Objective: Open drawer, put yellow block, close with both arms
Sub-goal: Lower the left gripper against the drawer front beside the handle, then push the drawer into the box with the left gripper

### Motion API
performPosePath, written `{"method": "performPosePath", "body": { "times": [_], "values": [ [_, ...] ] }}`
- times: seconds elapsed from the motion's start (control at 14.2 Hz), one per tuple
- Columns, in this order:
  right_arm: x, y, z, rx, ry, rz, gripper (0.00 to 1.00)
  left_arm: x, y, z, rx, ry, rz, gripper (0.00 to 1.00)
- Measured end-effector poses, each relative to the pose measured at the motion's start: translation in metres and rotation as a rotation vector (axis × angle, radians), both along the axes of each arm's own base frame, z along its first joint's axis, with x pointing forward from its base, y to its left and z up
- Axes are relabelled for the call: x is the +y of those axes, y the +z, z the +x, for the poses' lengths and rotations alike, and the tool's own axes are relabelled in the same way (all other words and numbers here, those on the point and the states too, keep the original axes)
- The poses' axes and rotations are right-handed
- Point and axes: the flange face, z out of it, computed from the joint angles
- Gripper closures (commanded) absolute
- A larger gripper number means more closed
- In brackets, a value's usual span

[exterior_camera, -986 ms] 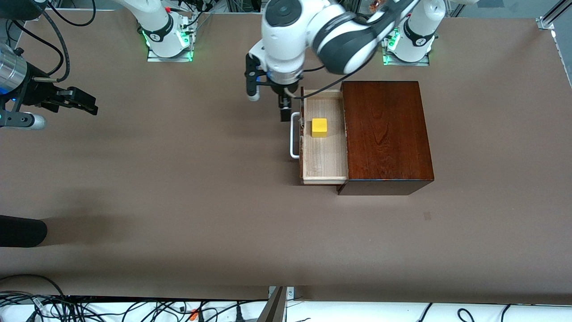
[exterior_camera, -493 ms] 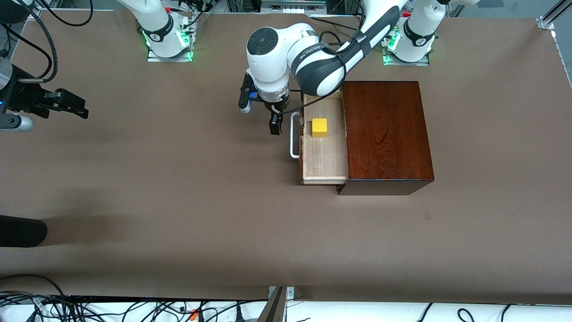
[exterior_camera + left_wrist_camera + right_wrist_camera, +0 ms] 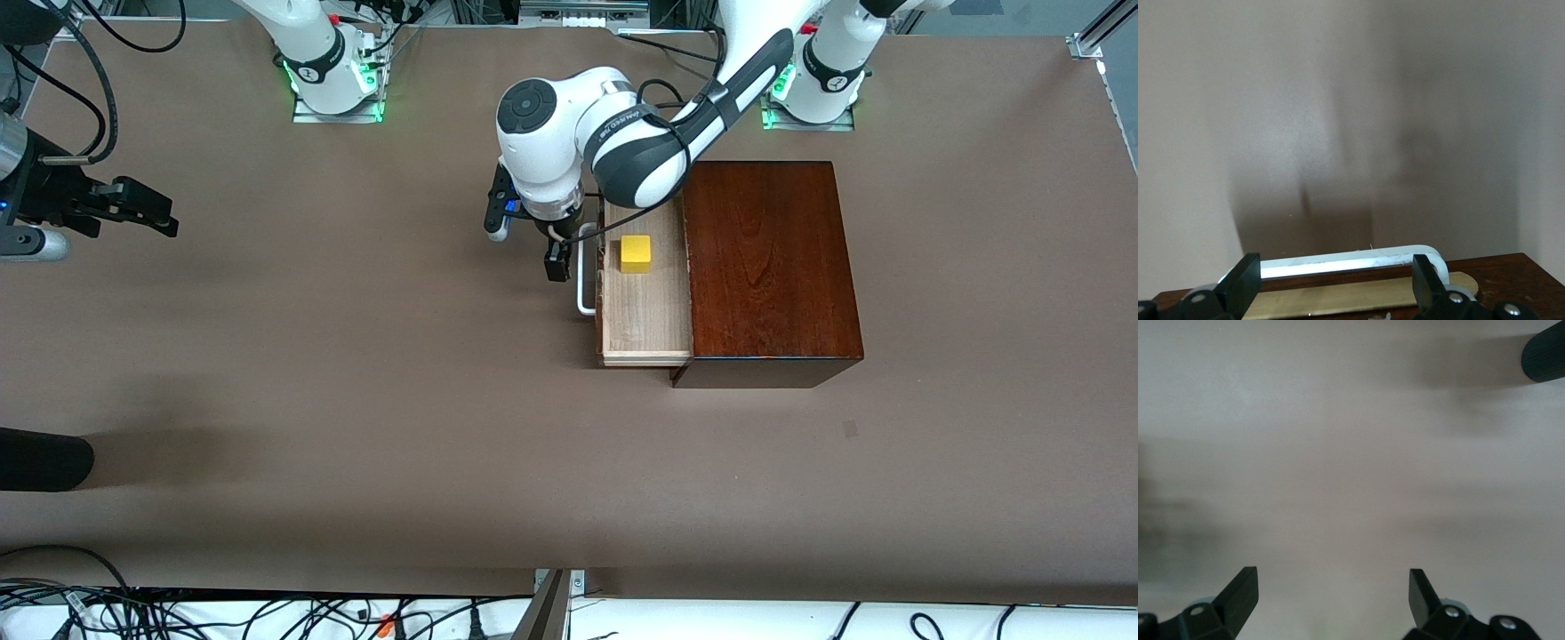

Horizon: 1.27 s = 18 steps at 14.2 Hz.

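The drawer [image 3: 647, 311] stands pulled out of the dark mahogany box [image 3: 765, 258], toward the right arm's end of the table. The yellow block [image 3: 635, 253] lies in the drawer's tray. My left gripper [image 3: 558, 262] is low, close beside the white handle [image 3: 584, 293], on the side away from the box. In the left wrist view the left gripper [image 3: 1335, 273] is open and holds nothing, with the handle [image 3: 1351, 261] showing across the gap between its fingers. My right gripper [image 3: 160, 216] waits open over the right arm's end of the table; the right wrist view shows only bare table between its fingers [image 3: 1333, 587].
A dark rounded object [image 3: 44, 458] pokes in at the right arm's end of the table, nearer the front camera; it also shows in the right wrist view [image 3: 1545, 357]. Cables [image 3: 267, 613] lie along the table's near edge.
The left arm has come down and its gripper has moved in beside the drawer handle. The right gripper has drawn back a little toward its end of the table. Drawer and block have not moved.
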Motion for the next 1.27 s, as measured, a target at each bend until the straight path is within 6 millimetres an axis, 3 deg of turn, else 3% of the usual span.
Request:
{"method": "performPosePath", "body": {
  "times": [0.28,1.27],
  "values": [
    [0.001,0.001,0.001,-0.01,0.002,0.0,0.0,0.013,-0.007,0.012,0.0,0.023,0.029,0.0],
    [0.013,0.004,0.002,-0.032,0.025,0.003,0.0,0.033,-0.013,0.025,0.01,0.06,0.114,0.0]
  ]
}}
